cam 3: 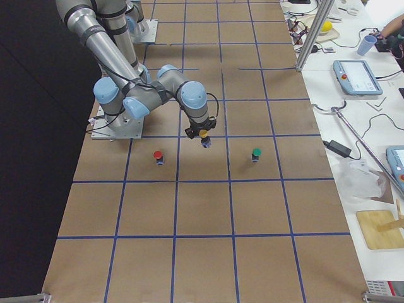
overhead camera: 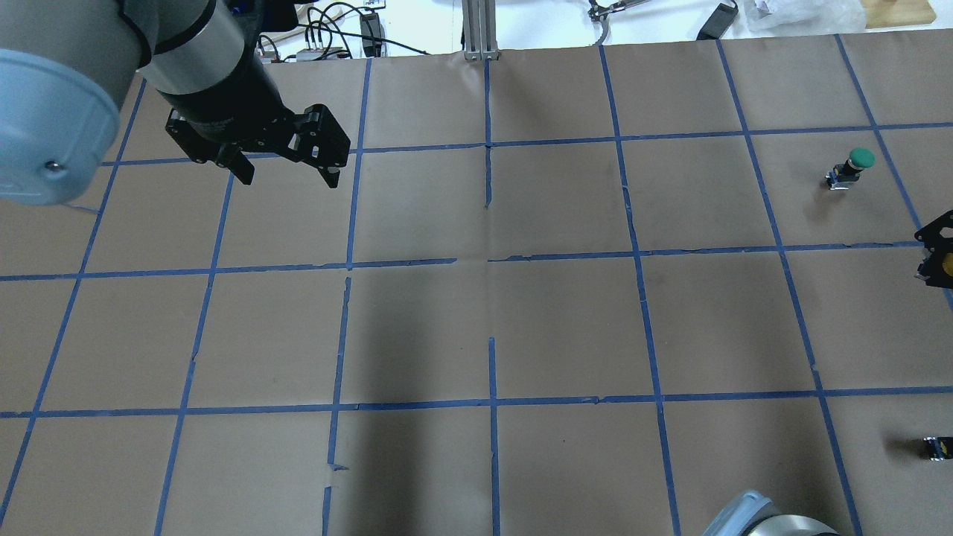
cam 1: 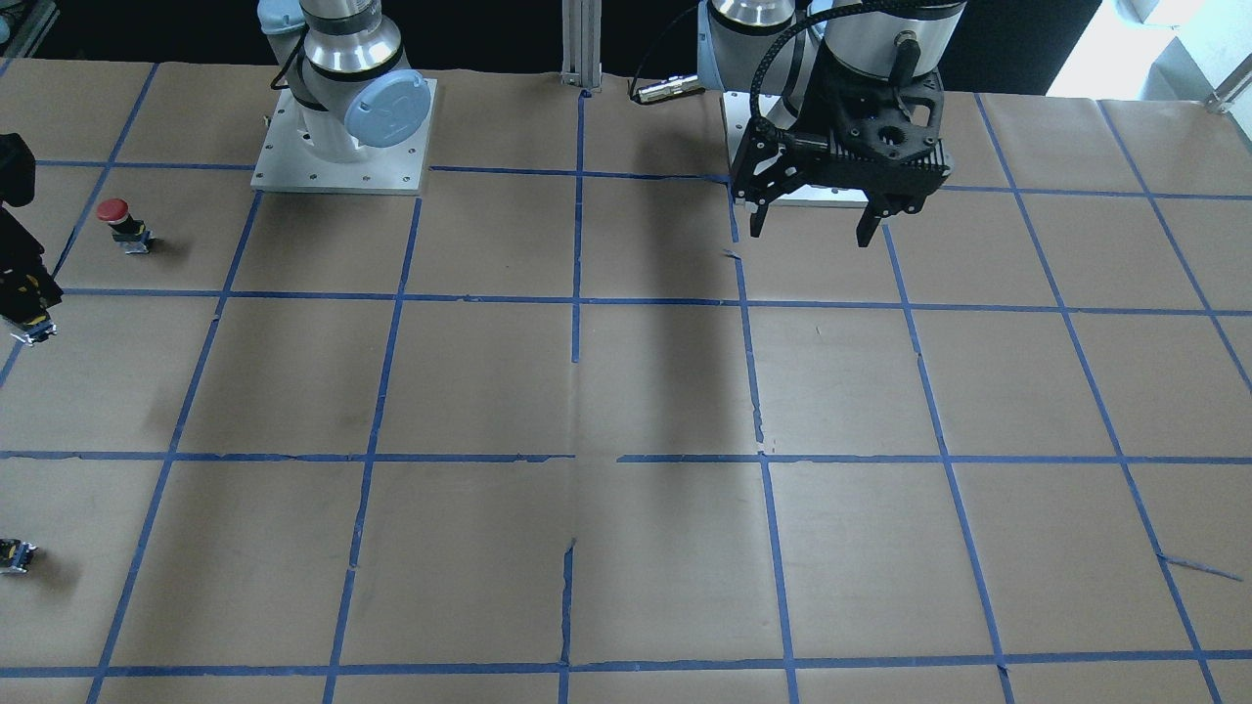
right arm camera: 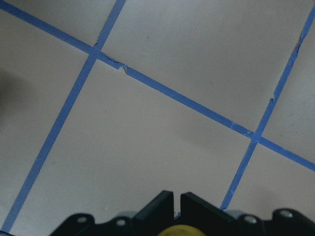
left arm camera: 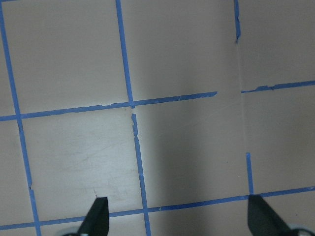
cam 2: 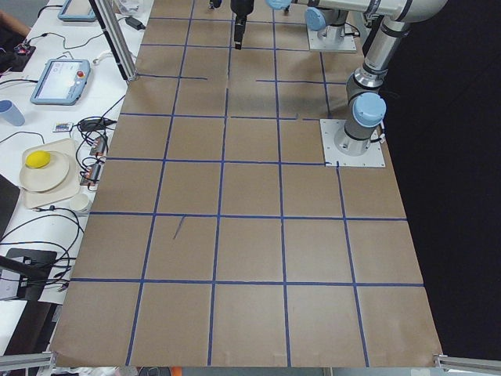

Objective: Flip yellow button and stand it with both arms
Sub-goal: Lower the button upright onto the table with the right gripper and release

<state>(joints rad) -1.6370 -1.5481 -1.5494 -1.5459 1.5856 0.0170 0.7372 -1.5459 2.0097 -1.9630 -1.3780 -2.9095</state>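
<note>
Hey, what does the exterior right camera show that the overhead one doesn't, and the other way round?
Only exterior right: the whole red button, standing cap up, and a full look at the right gripper shut on the yellow button.
Only overhead: the left gripper, with its jaws open and holding nothing.
Both: the green button and the red one's base. The right gripper also shows in both, but overhead cuts it off at its right edge, with just a sliver of yellow showing.
</note>
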